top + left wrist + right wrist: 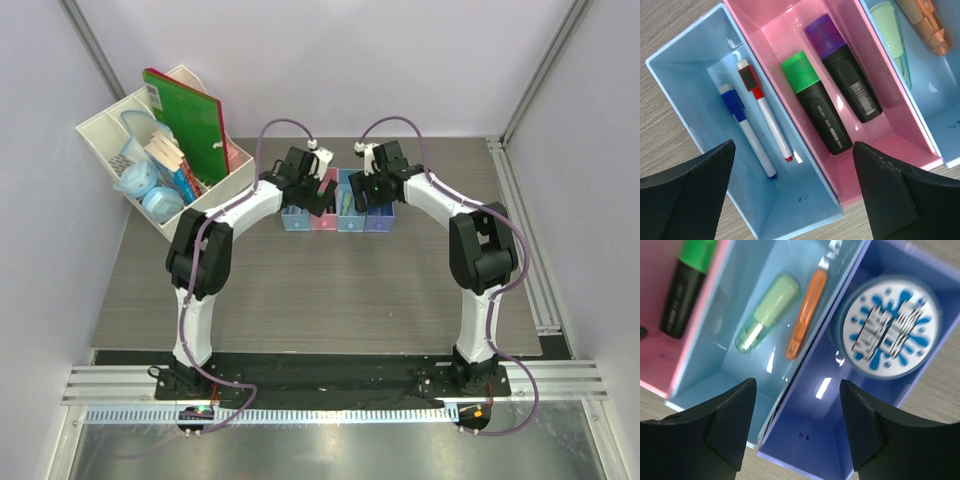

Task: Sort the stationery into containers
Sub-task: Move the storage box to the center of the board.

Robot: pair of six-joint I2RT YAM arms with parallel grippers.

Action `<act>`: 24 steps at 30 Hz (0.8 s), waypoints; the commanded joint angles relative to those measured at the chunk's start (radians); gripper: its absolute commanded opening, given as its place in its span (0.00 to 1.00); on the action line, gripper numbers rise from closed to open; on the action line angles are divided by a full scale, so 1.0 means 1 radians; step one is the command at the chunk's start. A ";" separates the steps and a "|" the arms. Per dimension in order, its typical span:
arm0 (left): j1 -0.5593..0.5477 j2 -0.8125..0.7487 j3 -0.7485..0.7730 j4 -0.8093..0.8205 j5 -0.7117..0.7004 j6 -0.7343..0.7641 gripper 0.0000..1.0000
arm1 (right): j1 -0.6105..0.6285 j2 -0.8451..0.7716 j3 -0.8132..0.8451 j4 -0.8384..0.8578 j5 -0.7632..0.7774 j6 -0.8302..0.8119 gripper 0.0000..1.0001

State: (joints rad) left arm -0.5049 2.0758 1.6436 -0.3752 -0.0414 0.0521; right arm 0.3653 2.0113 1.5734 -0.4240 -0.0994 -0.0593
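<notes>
Grey wood-grain counter (300, 300) fills this white booth, with a white desk organiser (100, 135) at the far left. A row of four narrow bins (340, 222) sits mid-counter with both arms bent over it.

The left hand (794, 147) hangs spread and empty above the first blue bin (680, 65) and the pink bin (875, 145). The right hand (797, 384) is less wide but just as empty over the second blue bin (705, 385) and the purple bin (815, 440). The purple one holds a round printed disc (890, 330) (print too blurred to read).

The sorting looks about done:
- **Pink bin:** a green marker (815, 102) and a purple marker (845, 75).
- **Second blue bin:** a pale green pen (767, 312) and an orange pen (805, 315).
- **First blue bin:** a blue-and-white pen (747, 132) beside a red-and-white pen (765, 117).

I'd guess all are light, stiff, slick plastic. The markers' flat black bodies would take a pinch across the middle. The thin pens would likely roll, so grip them mid-barrel.
</notes>
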 commanded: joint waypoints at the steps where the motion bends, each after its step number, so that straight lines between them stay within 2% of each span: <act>1: -0.018 -0.013 0.019 0.016 -0.022 -0.001 1.00 | 0.003 -0.040 -0.065 0.022 -0.016 -0.017 0.72; 18: -0.104 -0.134 -0.209 0.009 0.002 -0.046 1.00 | 0.014 -0.147 -0.234 0.039 -0.040 -0.008 0.71; 24: -0.104 -0.158 -0.238 0.015 -0.047 -0.008 1.00 | 0.044 -0.239 -0.340 0.047 -0.037 0.010 0.70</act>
State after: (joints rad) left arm -0.6113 1.9739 1.4155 -0.3603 -0.0517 0.0135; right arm 0.3893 1.8797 1.2747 -0.3832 -0.1329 -0.0601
